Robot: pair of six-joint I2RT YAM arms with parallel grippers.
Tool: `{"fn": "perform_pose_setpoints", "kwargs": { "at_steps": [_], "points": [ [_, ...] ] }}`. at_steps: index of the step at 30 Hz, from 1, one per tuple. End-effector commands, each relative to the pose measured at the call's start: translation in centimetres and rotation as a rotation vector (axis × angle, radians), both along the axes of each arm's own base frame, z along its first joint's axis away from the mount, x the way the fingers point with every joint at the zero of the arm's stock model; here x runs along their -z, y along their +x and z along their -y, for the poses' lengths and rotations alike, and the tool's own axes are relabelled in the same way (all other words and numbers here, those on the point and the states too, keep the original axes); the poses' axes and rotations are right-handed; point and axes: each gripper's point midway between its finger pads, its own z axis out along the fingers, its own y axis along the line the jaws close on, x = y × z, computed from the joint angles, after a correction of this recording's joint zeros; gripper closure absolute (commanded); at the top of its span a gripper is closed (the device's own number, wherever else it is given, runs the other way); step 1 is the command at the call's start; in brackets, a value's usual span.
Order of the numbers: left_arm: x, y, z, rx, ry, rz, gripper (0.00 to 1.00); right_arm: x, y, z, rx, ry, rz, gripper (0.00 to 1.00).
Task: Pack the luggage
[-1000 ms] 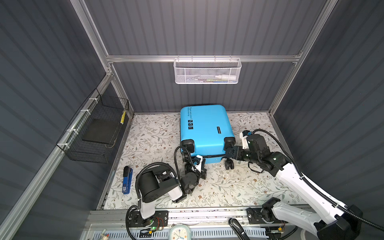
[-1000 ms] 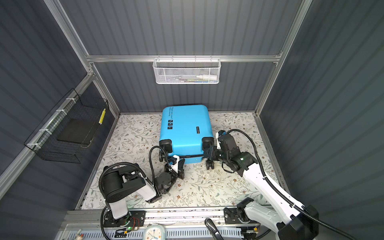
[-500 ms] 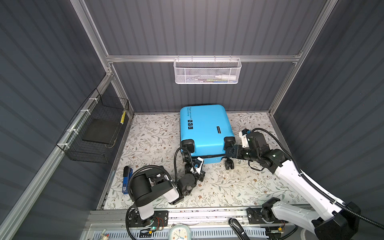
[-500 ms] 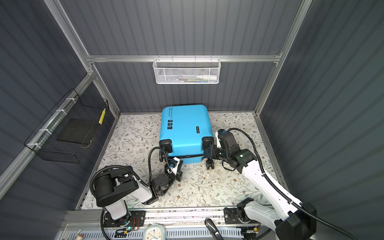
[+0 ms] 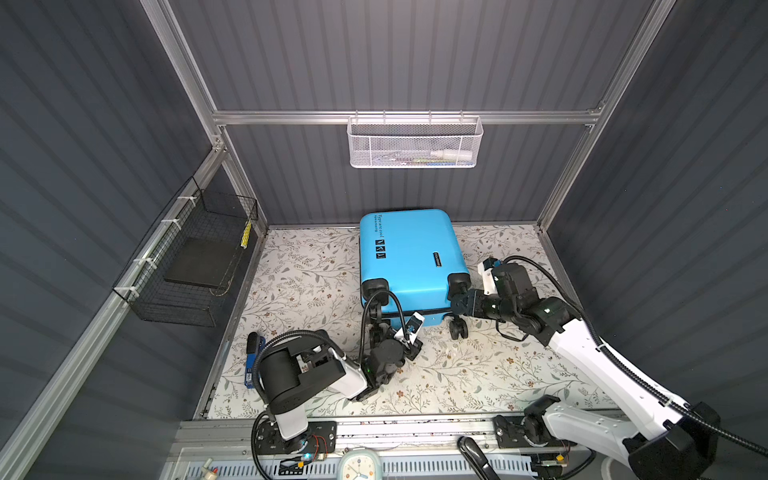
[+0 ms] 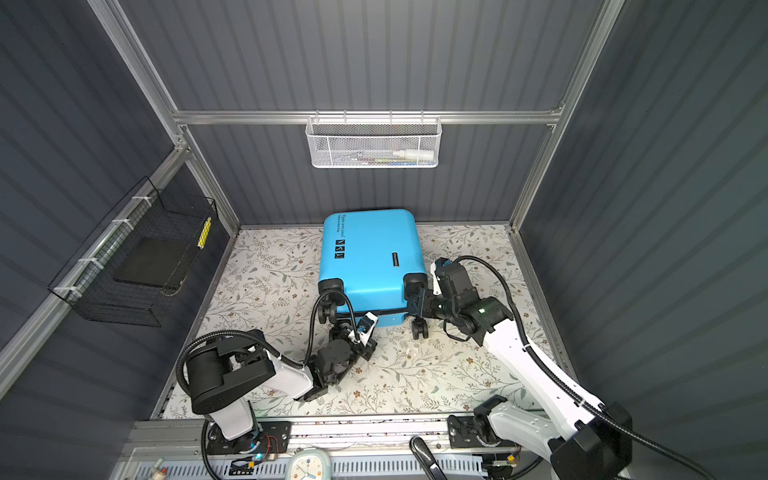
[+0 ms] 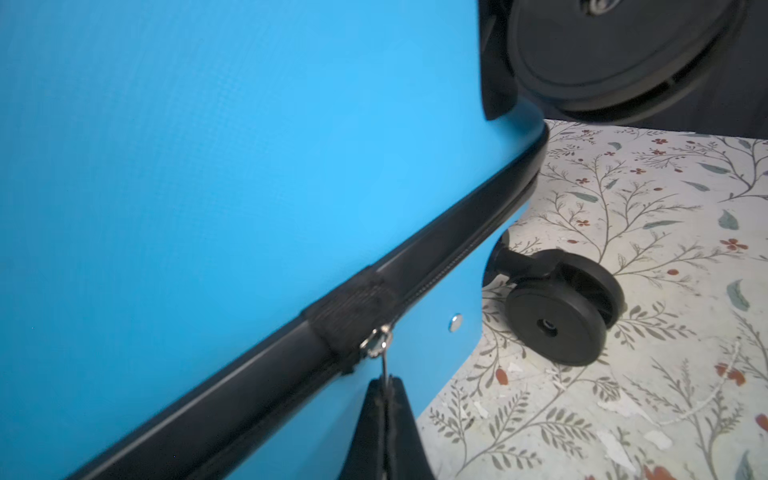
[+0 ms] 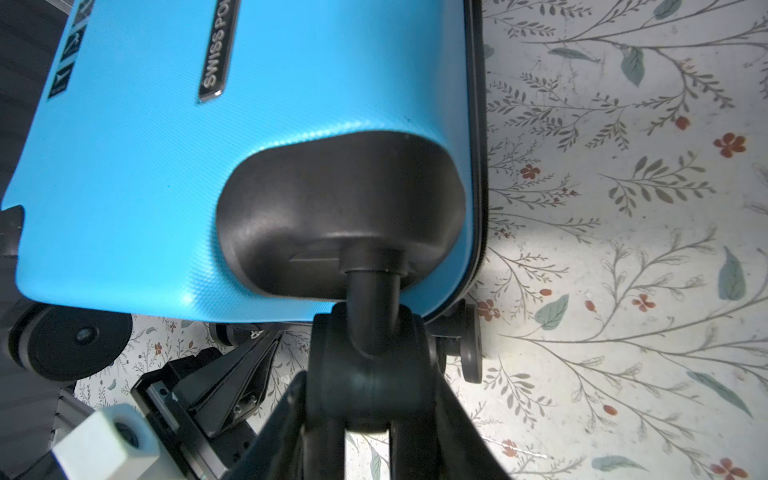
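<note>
The luggage (image 5: 409, 257) (image 6: 370, 257), a bright blue hard-shell suitcase, lies flat and closed at the back of the floral floor. My left gripper (image 7: 388, 380) (image 5: 384, 326) is at its front edge, shut on the metal zipper pull (image 7: 376, 343) on the black zipper band. My right gripper (image 8: 368, 386) (image 5: 463, 306) is at the front right corner, its jaws shut around the black wheel (image 8: 368, 365) of the upper shell. A lower wheel (image 7: 557, 307) rests on the floor.
A white mesh basket (image 5: 415, 143) hangs on the back wall and a black wire basket (image 5: 195, 257) on the left wall. A blue object (image 5: 250, 361) lies at the floor's left edge. A small clock (image 5: 360, 463) sits on the front rail.
My left arm's body has swung a little to the left while its gripper stays on the zipper pull at the front edge. The right gripper still holds the wheel.
</note>
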Motion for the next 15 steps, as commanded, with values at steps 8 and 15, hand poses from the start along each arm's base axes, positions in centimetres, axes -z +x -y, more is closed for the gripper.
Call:
{"fn": "perform_pose_setpoints", "kwargs": {
  "at_steps": [8, 15],
  "points": [
    [-2.9, -3.0, 8.0, 0.249, -0.089, 0.053, 1.0, 0.1, 0.0, -2.6, -0.08, 0.043, 0.001, 1.0],
    [-3.2, -3.0, 11.6, 0.299, -0.134, 0.061, 1.0, 0.0, -0.2, -2.6, -0.082, 0.041, 0.0, 1.0]
  ]
}}
